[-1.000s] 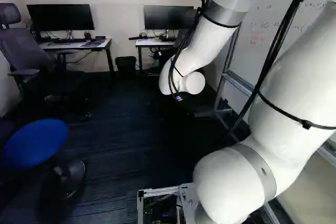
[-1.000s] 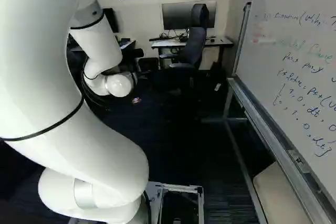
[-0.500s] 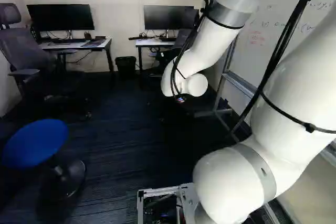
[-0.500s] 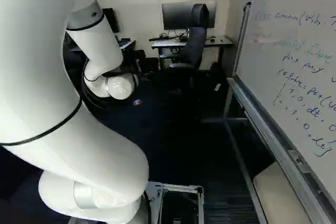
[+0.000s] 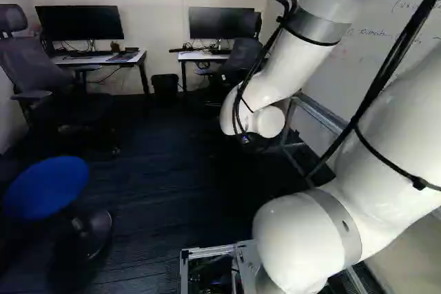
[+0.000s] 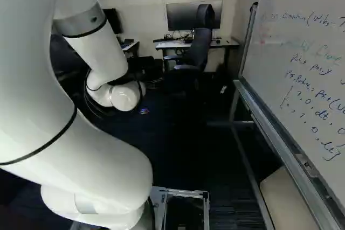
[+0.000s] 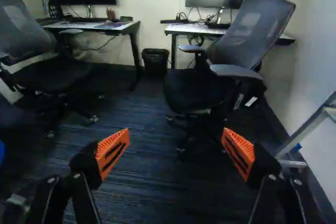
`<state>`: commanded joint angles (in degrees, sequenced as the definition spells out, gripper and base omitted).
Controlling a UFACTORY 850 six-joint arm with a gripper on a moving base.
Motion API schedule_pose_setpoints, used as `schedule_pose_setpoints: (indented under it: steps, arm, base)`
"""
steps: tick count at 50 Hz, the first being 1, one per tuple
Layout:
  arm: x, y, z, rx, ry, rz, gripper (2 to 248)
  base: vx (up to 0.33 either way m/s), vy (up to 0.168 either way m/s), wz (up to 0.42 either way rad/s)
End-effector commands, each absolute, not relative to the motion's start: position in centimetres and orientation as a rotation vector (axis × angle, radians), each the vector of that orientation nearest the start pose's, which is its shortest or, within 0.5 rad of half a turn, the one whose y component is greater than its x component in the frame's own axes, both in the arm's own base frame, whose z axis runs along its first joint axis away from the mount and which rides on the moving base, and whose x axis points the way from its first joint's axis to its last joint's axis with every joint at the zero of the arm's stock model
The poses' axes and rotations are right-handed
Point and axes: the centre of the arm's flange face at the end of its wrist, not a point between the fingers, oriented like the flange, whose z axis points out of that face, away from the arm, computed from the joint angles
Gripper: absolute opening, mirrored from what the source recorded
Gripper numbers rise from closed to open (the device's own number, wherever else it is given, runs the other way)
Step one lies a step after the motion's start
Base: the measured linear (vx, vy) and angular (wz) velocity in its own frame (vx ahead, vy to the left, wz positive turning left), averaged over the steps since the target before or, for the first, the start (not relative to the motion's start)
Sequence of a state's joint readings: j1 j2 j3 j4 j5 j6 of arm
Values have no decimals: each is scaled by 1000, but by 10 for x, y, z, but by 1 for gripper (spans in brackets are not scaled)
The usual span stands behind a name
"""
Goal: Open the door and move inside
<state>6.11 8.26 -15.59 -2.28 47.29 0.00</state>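
No door or door handle shows in any view. The white end of my arm [image 5: 267, 122] is bent over the dark floor in the left base view, and the same rounded wrist part [image 6: 126, 96] stands left of the middle in the right base view. It hides the gripper's fingers from both base cameras. In the wrist view my gripper [image 7: 175, 148] stands open, its orange pads wide apart and nothing between them but dark carpet [image 7: 163, 182] farther off.
Ahead stand two desks [image 5: 103, 60] with monitors, office chairs [image 7: 231, 56] and a black bin [image 7: 155, 62]. A blue round stool [image 5: 47, 187] is at the left of the left base view. Along the right runs a whiteboard [image 6: 302, 68] on a metal frame [image 6: 285, 149].
The arm has swung rightward in the left base view, and its wrist hangs somewhat lower in both base views. The base has not moved; the room stands as before.
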Motion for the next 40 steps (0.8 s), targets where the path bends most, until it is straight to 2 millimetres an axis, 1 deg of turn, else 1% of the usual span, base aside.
schedule_pose_setpoints:
  steps: [20, 28, 40]
  arm:
    - [299, 15, 378, -2531, -83, -1808, 247]
    - [288, 9, 373, -2541, -51, -1814, 247]
    - [277, 3, 368, -2552, -18, -1821, 247]
  base:
    - [0, 0, 0]
    - [0, 0, 0]
    - [0, 0, 0]
